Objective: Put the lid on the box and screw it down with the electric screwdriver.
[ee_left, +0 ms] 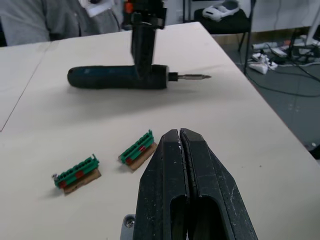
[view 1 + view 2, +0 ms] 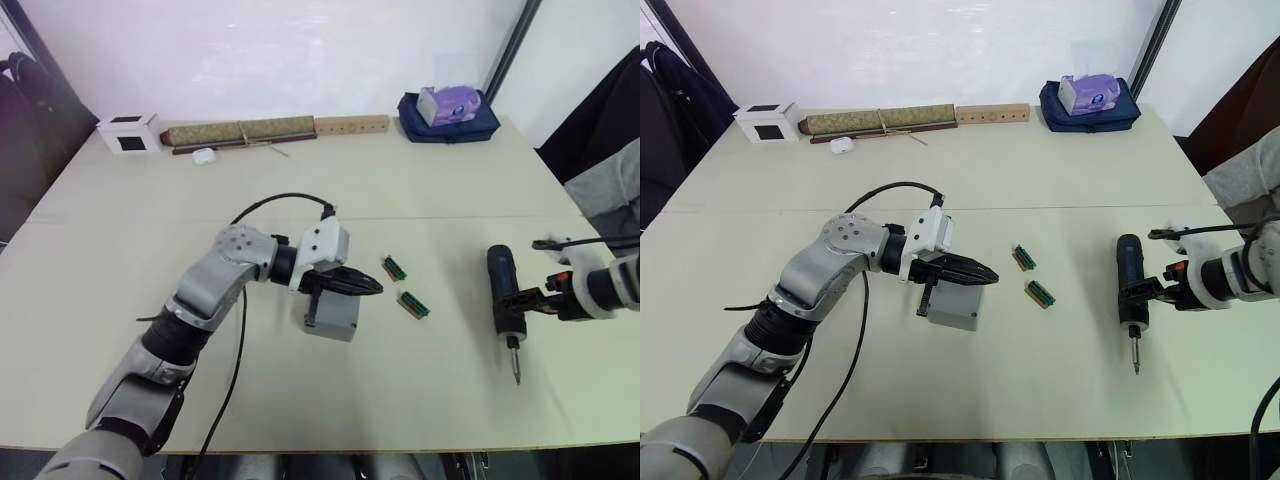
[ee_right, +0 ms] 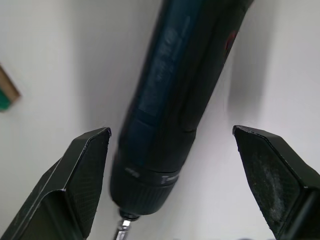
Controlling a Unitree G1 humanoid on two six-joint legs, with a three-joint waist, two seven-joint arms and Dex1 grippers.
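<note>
While both arms sit low in frame, I log: left gripper [image 2: 372, 287], two black fingers pressed together with nothing between them, over the small grey cast-metal box [image 2: 333, 315] at centre. I cannot tell whether the lid is on it. Right gripper [image 3: 170, 150], fingers spread wide either side of the long dark blue-black electric screwdriver [image 2: 503, 290], lying flat on the beige table [image 2: 150, 200] at right, bit toward the near edge. Two small green circuit boards [image 2: 403, 286] lie between. Risk, in my judgement: the round tool rolling or skidding as I pinch; the left fingers nudging the box askew.
</note>
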